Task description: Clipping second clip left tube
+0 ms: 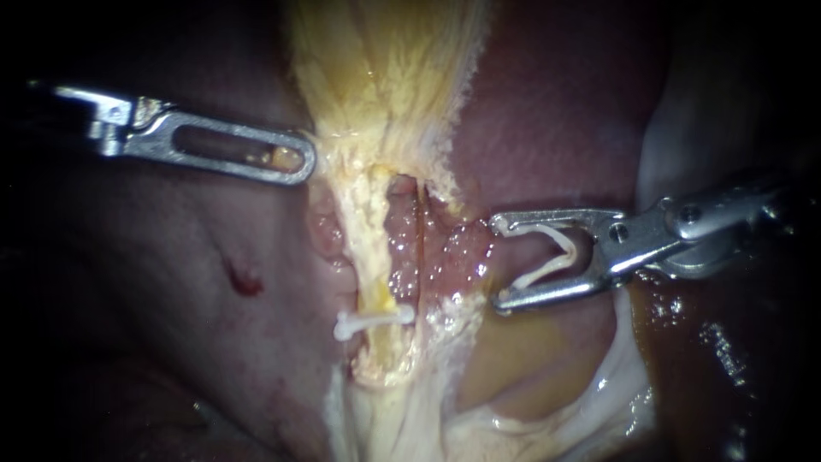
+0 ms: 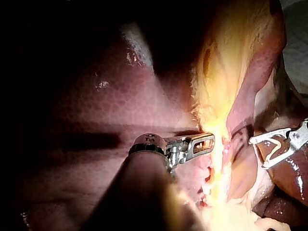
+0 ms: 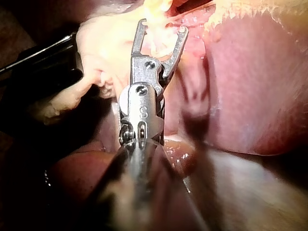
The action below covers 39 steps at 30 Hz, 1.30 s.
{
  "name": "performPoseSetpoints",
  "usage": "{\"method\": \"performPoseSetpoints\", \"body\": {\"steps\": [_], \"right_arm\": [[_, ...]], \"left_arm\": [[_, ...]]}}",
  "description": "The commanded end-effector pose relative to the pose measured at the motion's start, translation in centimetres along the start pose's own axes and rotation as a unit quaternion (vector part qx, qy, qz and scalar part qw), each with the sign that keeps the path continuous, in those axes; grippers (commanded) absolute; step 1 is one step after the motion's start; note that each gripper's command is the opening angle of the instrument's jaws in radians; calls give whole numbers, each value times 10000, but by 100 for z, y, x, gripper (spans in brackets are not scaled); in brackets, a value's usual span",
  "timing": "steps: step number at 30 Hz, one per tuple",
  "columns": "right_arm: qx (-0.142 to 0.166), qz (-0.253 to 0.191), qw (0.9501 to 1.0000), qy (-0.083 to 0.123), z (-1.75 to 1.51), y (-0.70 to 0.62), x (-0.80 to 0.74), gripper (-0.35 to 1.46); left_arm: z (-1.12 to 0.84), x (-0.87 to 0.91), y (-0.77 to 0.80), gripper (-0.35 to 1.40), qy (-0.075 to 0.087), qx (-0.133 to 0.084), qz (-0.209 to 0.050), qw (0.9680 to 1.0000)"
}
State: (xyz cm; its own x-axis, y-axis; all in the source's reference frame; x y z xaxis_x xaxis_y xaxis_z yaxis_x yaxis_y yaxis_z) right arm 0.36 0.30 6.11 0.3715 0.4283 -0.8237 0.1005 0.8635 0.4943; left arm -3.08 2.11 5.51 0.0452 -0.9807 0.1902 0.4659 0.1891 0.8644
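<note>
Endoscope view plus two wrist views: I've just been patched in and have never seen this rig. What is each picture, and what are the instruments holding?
Two thin robot instruments work on a pig's liver. The endoscope view looks closely at the tissue. Each wrist view looks along one instrument's own shaft. My left instrument enters from the left, its tip at the edge of the pale yellow tissue; whether it grips, I can't tell. My right instrument enters from the right, its jaws spread wide and carrying a white loaded clip, not yet around the left tube. One placed clip already sits across that tube.
</note>
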Motion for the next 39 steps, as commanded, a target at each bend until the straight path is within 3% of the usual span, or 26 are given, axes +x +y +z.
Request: {"method": "performPoseSetpoints", "body": {"steps": [1, 18, 28, 39], "right_arm": [[0, 0, 10000, 0, 0, 0, 0, 50], [62, -13, 10000, 3, 19, -8, -3, 50], [193, 285, 9994, 37, 59, -15, -14, 50], [318, 663, 9970, 237, 81, -14, -16, 50]], "left_arm": [[0, 0, 0, -35, -4, -4, 6, 10000], [1, 2, -1, -35, -7, -7, 10, 10000], [4, 4, -1, -35, -15, -14, 16, 10000], [5, 4, -1, -35, -17, -16, 15, 10000]]}}
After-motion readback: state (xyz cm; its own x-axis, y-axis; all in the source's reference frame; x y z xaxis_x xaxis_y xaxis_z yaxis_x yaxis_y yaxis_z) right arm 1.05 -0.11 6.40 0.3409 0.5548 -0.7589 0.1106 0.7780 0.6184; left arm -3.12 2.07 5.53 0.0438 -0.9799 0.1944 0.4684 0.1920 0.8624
